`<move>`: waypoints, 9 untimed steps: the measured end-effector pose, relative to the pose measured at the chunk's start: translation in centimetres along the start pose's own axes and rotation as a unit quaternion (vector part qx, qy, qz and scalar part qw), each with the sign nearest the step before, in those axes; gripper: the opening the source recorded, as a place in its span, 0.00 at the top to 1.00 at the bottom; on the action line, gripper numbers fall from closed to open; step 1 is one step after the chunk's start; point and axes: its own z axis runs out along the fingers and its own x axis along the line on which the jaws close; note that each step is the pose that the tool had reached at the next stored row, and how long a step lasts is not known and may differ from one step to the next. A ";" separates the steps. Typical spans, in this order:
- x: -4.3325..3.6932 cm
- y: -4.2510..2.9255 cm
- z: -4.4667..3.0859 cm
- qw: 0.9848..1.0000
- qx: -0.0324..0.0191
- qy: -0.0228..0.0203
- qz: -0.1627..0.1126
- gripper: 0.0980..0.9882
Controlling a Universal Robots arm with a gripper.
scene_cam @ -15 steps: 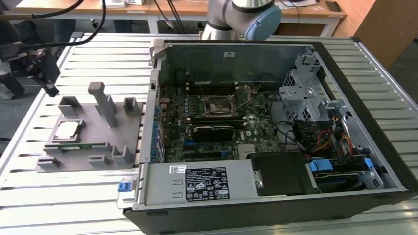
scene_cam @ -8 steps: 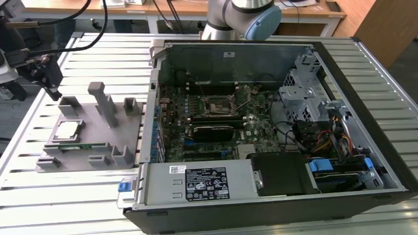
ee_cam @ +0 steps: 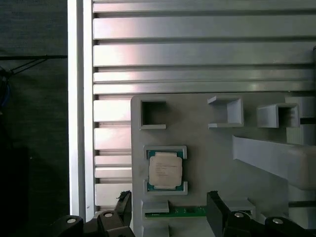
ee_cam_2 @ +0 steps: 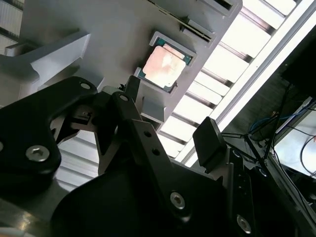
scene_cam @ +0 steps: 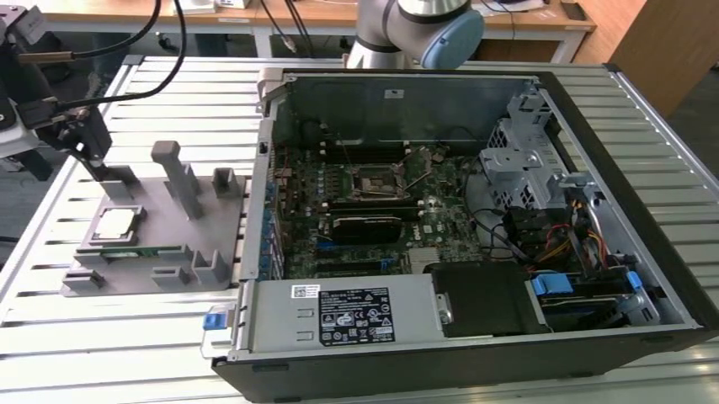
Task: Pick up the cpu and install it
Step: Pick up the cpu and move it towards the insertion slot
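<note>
Claw (ee_cam: 169, 211) spread, empty, near cpu (ee_cam: 165, 169) on fixture (ee_cam: 212, 163); exterior view adds open PC case (scene_cam: 450, 370).

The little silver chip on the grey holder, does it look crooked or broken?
No, nothing stands out. In the first wrist view the chip lies flat and square inside its corner brackets on the grey holder, with no crack or dent that I can see. The open gripper hovers near it, holding nothing.

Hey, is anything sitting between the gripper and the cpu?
Nothing visible does. The cpu lies uncovered in its nest on the grey fixture; the gripper hangs near it, jaws open.
</note>
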 end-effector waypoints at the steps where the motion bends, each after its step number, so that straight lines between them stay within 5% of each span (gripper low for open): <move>1: 0.00 0.00 0.18 1.000 0.000 0.000 0.000 0.32; 9: 0.01 -0.04 1.61 1.000 0.000 0.000 0.000 0.32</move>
